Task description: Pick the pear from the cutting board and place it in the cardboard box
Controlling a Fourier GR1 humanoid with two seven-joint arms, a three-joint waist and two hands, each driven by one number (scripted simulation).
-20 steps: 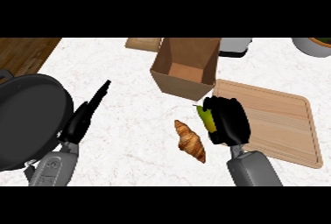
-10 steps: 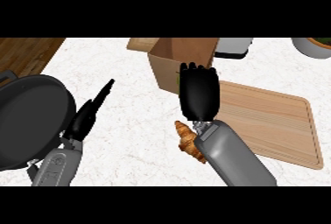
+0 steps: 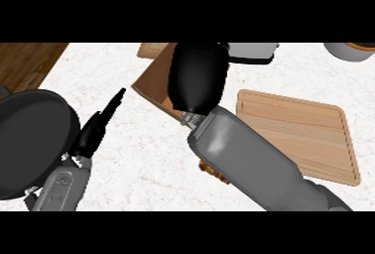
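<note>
My right hand [image 3: 196, 74] hovers over the open cardboard box [image 3: 155, 88] at the counter's back, its back turned to me and its fingers curled under. The pear is hidden beneath that hand; I see none of it now. The wooden cutting board [image 3: 302, 133] lies bare to the right of my right forearm. At the lower left my left hand [image 3: 96, 127] rests open, fingers straight, beside a black pan.
A large black pan [image 3: 29, 144] fills the left edge. A croissant [image 3: 217, 174] peeks out from under my right forearm. A grey container [image 3: 253, 51] and a bowl [image 3: 351, 50] stand along the back. Dark wood [image 3: 26, 62] shows at the top left.
My right hand has lifted off the cutting board with the pear and swung left and back, ending over the cardboard box. The left hand has stayed put.
</note>
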